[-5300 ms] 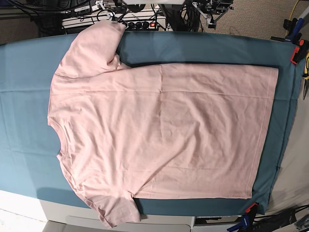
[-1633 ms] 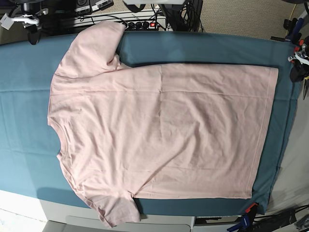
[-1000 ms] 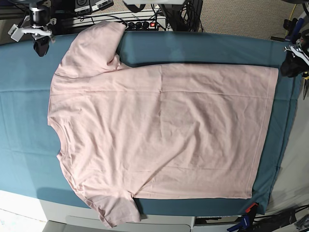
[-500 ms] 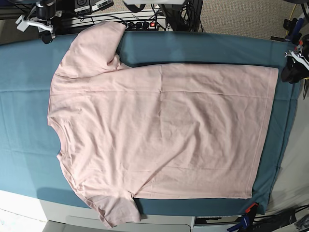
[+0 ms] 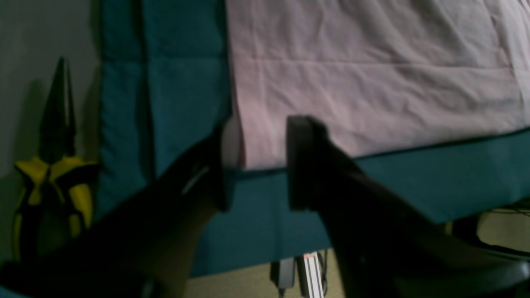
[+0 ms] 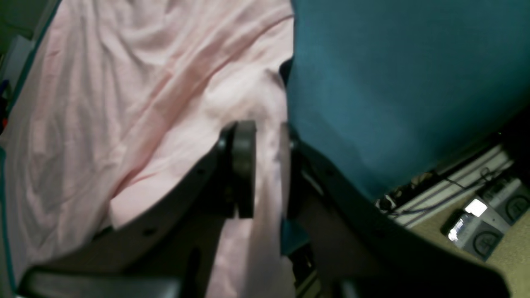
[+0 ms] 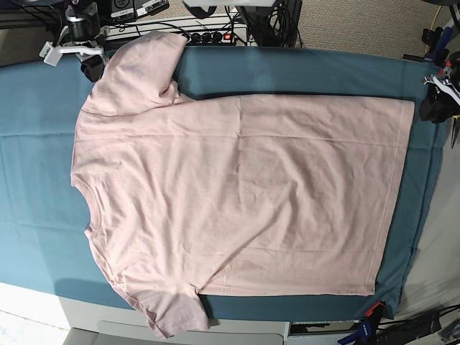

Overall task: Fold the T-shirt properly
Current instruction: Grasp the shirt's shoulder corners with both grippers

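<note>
T-shirt (image 7: pixel 237 201) flat on teal cloth (image 7: pixel 36 144), pliers (image 5: pixel 54 165) nearby; both claws parted, empty.

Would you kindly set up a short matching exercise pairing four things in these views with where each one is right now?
Things:
1. left gripper
2. right gripper
3. pliers
4. table cloth

Places:
A. lying off the cloth, beside its edge
B. at the sleeve of the T-shirt
C. spread under most of the shirt
D. at a hem corner of the shirt

Pairs: 1-D, 2-B, 3-A, 4-C
</note>
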`<action>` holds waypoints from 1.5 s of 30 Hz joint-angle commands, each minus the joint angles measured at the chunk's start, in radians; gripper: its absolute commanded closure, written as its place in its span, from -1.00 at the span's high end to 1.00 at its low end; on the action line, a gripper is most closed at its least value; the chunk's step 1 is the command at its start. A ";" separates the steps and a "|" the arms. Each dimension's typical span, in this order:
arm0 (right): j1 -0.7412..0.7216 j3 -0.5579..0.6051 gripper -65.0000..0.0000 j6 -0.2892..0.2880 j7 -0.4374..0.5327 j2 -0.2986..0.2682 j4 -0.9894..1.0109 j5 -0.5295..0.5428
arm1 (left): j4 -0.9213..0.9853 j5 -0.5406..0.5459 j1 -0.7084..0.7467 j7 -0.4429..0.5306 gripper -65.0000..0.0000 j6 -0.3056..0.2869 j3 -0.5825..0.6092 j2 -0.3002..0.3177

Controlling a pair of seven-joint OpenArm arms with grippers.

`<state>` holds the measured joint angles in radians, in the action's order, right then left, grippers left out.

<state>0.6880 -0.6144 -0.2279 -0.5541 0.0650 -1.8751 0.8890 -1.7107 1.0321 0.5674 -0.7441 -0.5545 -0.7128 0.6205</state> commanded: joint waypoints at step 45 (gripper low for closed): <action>-0.027 0.253 -1.00 -0.071 -0.015 -0.119 0.303 0.080 | -0.005 -0.038 -0.004 0.006 -0.19 0.145 -0.010 0.019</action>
<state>0.6315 -0.3695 -0.3744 -0.4587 -0.0536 -1.5871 1.0683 -1.7061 0.9840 0.5663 -0.7555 -0.4034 -0.7128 0.6182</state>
